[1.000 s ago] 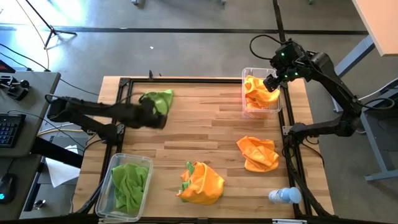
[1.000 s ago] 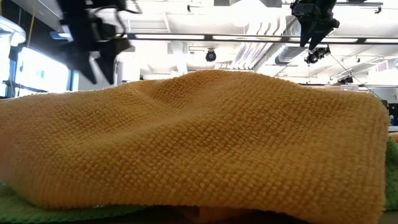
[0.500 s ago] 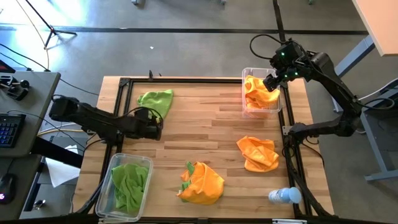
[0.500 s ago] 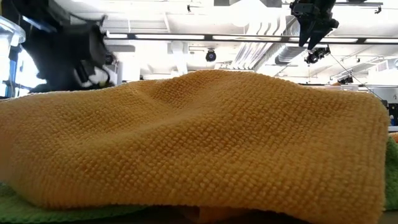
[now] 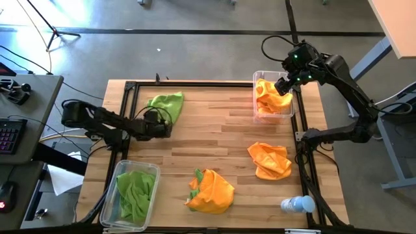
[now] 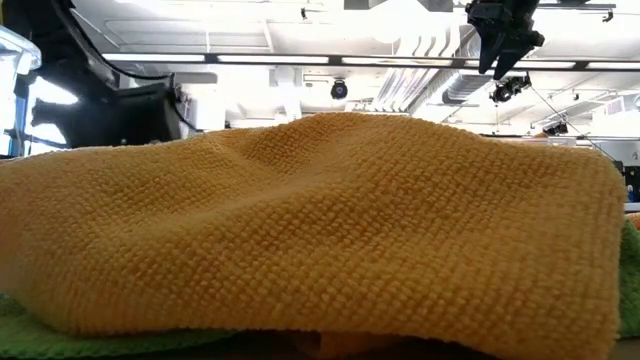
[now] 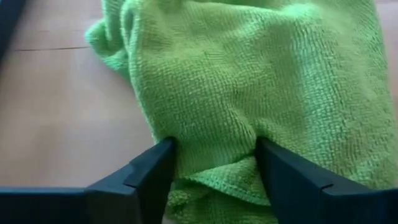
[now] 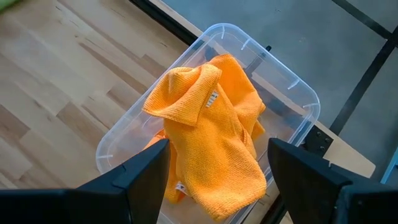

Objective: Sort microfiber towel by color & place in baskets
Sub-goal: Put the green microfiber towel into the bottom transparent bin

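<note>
Counting two baskets (image 5: 134, 195), at least six towels (image 5: 165, 103)

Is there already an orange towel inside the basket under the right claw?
Yes, an orange towel lies crumpled inside the clear basket, directly below the open right claw.

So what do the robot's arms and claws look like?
Both arms are black, built of thick jointed tubes with black cables looped alongside. The left gripper and right gripper each end in two flat, dark fingers. A small green light glows on the right arm's wrist.
</note>
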